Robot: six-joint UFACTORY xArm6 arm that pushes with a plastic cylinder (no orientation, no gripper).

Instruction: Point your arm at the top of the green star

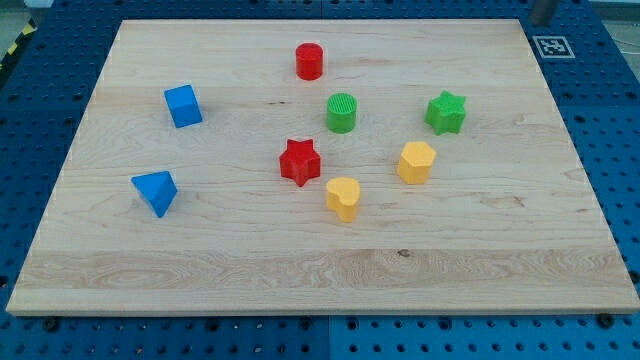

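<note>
Green star (446, 112) near board's right, tool at top right corner

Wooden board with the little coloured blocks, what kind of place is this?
Probably a robot lab bench: the wooden board sits on a blue pegboard table, with a printed marker tag by one corner. My tip is showing.

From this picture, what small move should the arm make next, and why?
Probably bring my tip down from the view's top right corner toward the board just above the green star. The tip itself does show, as a grey shape at the frame's top right edge. The wood directly above the star looks free, with the green cylinder off to its left and the yellow block below it.
</note>
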